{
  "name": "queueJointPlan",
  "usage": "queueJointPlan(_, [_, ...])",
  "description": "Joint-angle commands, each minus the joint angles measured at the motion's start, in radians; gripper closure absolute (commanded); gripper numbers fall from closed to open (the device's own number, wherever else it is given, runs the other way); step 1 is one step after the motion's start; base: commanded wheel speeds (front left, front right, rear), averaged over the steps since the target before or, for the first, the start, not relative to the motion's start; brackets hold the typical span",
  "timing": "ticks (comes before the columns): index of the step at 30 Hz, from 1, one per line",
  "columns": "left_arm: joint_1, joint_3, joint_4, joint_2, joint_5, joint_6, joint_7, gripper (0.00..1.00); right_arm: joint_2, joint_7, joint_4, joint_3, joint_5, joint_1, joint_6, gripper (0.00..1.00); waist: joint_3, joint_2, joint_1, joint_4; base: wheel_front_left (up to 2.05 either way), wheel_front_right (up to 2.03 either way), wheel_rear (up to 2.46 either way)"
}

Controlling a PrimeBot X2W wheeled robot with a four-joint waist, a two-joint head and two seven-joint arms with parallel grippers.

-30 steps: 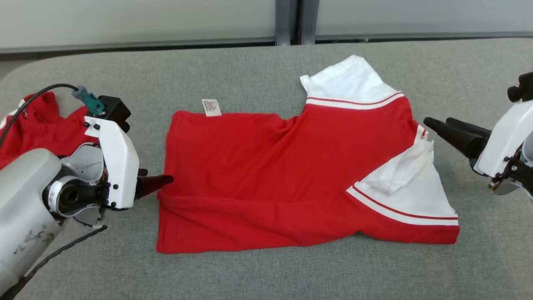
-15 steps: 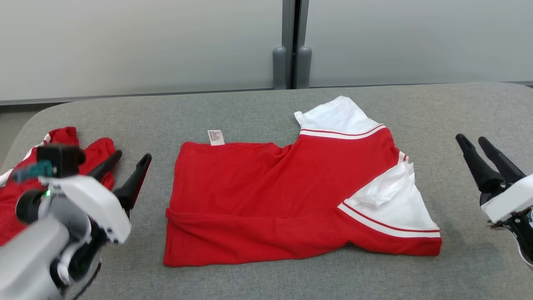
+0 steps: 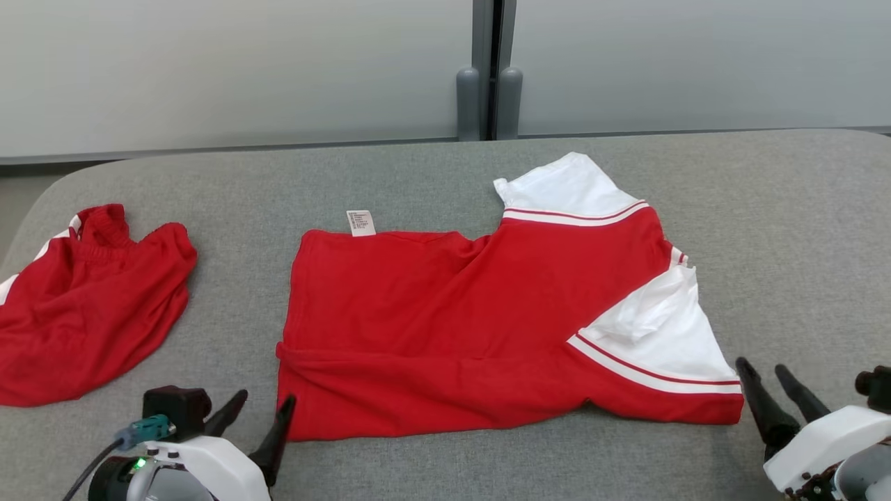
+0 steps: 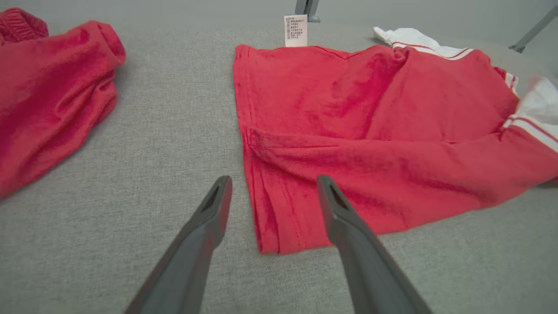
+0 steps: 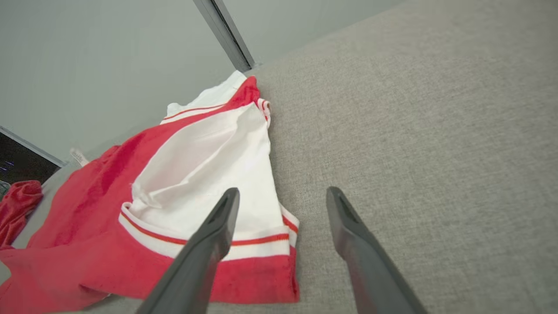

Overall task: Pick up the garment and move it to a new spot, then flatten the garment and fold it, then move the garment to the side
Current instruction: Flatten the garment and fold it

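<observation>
The garment [image 3: 452, 327] is a red shirt with white, red-striped sleeves, lying folded over itself in the middle of the grey table; its white label [image 3: 360, 223] sticks out at the far edge. My left gripper [image 3: 259, 408] stands open at the lower left, its fingers astride the shirt's near left corner [image 4: 279, 235] without touching it. At the lower right my right gripper [image 3: 762, 371] is open, just off the shirt's near right corner [image 5: 279, 279]. Nothing is between either pair of fingers.
A second red garment [image 3: 83, 299] with white trim lies bunched at the table's left end, also in the left wrist view [image 4: 48, 96]. Pale wall panels with a grey post [image 3: 487, 69] stand behind the table [image 3: 800, 229].
Both arms have drawn back toward me from the shirt's left and right ends to its near corners, staying open. The camera has tilted up, so the wall shows more.
</observation>
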Motion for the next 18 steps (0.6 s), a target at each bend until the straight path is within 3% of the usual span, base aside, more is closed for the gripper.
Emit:
queueJointPlan(1, [-0.014,-0.007,0.008,0.001,0.007,-0.006,0.013,0.00,0.005,0.017,0.012,-0.001,-0.009,-0.004,0.000,0.00,0.012,0.0000,0.0000,0.009,0.00,0.00,0.00])
queueJointPlan(10, [-0.084,-0.053,0.117,-0.064,0.008,-0.068,0.097,0.00,0.061,0.170,0.066,-0.004,-0.009,-0.025,0.000,0.00,0.050,0.0000,0.0000,0.024,0.00,0.00,0.00])
queueJointPlan(18, [-0.091,-0.074,0.199,-0.105,-0.031,-0.133,0.159,0.00,0.085,0.225,0.044,0.004,-0.018,-0.022,0.000,0.00,0.057,0.0000,0.0000,0.016,0.00,0.00,0.00])
